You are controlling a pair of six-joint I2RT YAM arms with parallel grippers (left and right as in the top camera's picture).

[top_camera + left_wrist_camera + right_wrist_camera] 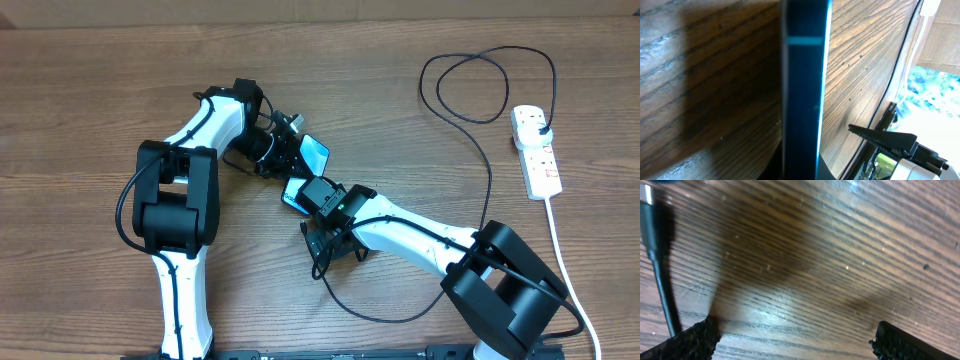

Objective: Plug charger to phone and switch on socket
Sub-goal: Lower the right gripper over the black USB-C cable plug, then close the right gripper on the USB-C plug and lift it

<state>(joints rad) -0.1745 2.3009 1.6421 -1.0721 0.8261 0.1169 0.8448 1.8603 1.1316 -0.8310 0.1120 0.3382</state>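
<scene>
The right gripper (pixel 795 342) hung spread wide just above the wooden table (pixel 80 80), the charger (pixel 662 290) cable running beside one finger. Just beyond, the left gripper (pixel 288 158) clamped the phone (pixel 805 90) on edge. Farther off, the charger's plug sat in the white socket (pixel 537 152).

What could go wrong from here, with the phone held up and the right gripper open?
The right gripper is open and the charger lies beside one finger, not between them; closing may miss it.
The phone is held tilted in the shut left gripper; a push at its port might twist it.
The charger runs under the right arm and could snag when it moves.
</scene>
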